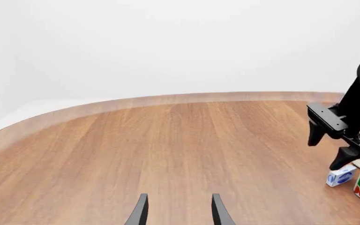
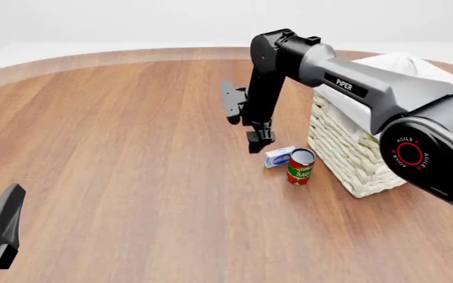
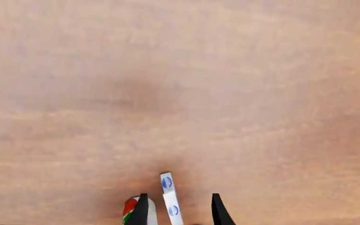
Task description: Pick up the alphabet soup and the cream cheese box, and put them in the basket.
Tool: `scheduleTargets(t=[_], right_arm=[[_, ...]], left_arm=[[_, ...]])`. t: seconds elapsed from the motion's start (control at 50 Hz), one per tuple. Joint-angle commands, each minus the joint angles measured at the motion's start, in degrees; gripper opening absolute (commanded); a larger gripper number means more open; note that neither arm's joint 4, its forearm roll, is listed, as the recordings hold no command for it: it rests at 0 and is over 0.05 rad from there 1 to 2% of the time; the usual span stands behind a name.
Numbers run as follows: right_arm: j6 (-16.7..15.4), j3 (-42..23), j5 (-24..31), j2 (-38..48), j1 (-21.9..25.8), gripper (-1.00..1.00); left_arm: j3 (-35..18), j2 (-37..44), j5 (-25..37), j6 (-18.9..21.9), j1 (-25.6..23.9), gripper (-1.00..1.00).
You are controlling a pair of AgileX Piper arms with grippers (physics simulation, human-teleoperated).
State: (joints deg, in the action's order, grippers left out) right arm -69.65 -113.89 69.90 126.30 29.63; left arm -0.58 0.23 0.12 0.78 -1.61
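The right gripper (image 2: 246, 125) hangs over the table (image 2: 116, 165) with its fingers spread and nothing between them, pointing down just above the cream cheese box (image 2: 279, 157). The box lies on the wood, touching or just beside a red and green can (image 2: 301, 166), and both sit close to the near corner of the basket (image 2: 353, 153). The left gripper (image 1: 177, 212) is low at the near left, also spread and empty. The soup can cannot be seen in any view
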Motion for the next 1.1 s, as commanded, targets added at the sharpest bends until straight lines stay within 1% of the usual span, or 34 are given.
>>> scheduleTargets(t=[0.02,0.1,0.12,0.22,0.46,0.56,1.1], right_arm=[[-1.27,1.04,-0.02,0.44,0.0,1.0],[-1.86,0.96,-0.03,1.05,-0.6,1.0],[-0.69,1.39,-0.02,2.47,-0.89,1.0],[-0.17,1.3,-0.01,2.96,-1.09,1.0],[0.05,1.8,-0.02,3.34,-1.61,1.0],[-0.35,1.57,-0.02,3.47,-1.94,1.0],[1.34,3.31,-0.01,3.94,-2.01,1.0]], left_arm=[[0.09,0.01,-0.1,0.0,-0.01,1.0],[0.09,0.01,-0.1,-0.01,-0.01,1.0],[0.09,0.01,-0.1,-0.02,-0.01,1.0],[0.09,0.0,-0.11,0.01,-0.01,1.0],[0.09,0.01,-0.1,0.0,0.0,1.0],[0.09,0.0,-0.11,0.01,-0.01,1.0],[0.09,0.0,-0.1,0.01,0.01,1.0]])
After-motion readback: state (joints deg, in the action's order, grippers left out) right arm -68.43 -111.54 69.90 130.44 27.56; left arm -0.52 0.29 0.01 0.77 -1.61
